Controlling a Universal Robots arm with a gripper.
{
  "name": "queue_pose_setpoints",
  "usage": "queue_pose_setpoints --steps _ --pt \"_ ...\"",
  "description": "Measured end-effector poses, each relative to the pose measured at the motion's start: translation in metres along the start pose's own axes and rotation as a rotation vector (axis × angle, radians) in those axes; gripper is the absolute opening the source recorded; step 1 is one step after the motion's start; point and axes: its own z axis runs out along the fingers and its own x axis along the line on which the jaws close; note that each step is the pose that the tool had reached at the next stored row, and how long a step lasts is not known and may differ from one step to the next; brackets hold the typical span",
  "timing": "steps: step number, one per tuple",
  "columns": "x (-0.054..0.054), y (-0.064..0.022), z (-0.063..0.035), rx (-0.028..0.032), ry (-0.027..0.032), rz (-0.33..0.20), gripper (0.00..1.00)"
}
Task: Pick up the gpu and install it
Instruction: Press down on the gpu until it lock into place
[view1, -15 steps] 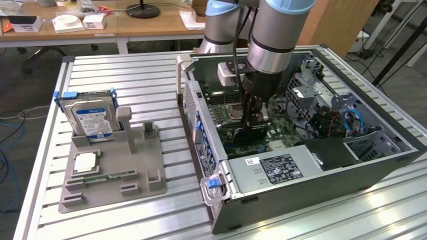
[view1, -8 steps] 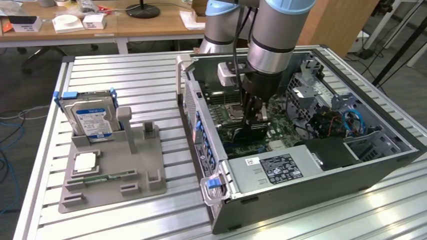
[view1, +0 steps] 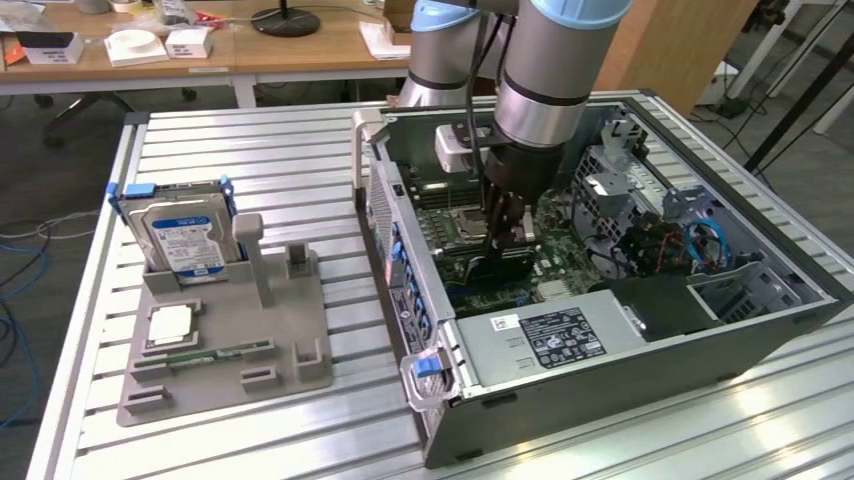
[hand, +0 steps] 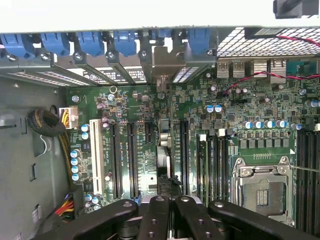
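We see the arm (view1: 554, 60) reaching straight down into the open computer case (view1: 747, 300), its wrist vertical and the gripper (view1: 511, 240) low over the motherboard (view1: 567, 262), near the middle of the case. The fingers (view1: 502, 215) hang downward and stand close together, clamped on the gpu (view1: 497, 268).

In the exterior view the gpu shows as a dark flat card held on edge just under the fingertips, right at the motherboard's surface. Its long axis runs roughly along the board, from the case wall on the exterior view's left toward the case interior. Whether it is fully seated in a slot we cannot tell.

In the wrist view we look down past the black fingers (hand: 160, 220) along the thin top edge of the gpu (hand: 164, 165), which runs away from the gripper toward the row of blue latches (hand: 122, 42) at the rear wall. Its silvery bracket end (hand: 167, 62) stands at that wall, in line with the slot covers. The card lies parallel to the long black slots (hand: 132, 157) on either side of it, and beside the empty CPU socket (hand: 262, 190).

Outside the case, on the exterior view's left, a grey fixture (view1: 227, 340) on the table (view1: 267, 140) holds a hard drive (view1: 187, 235) standing upright and a green RAM stick (view1: 214, 355) lying flat.
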Motion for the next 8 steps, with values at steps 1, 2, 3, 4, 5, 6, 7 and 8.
queue_pose_setpoints --steps 1,2,3,4,5,6,7,8 --pt "0.0 0.0 0.0 0.0 -0.0001 0.0 0.11" --pt "0.0 0.0 0.0 0.0 0.0 0.0 0.11" --pt "0.0 0.0 0.0 -0.0001 0.0 0.0 0.11" --pt "0.0 0.0 0.0001 0.0 -0.0001 0.0 0.11" --pt "0.0001 0.0 0.0007 0.0 -0.0002 0.0 0.11" --pt "0.0001 0.0 0.0017 0.0005 0.0 0.0 0.11" --pt "0.0001 0.0 0.0033 0.0011 -0.0001 0.0 0.11" --pt "0.0001 0.0 0.005 0.0015 -0.0003 0.0 0.11"
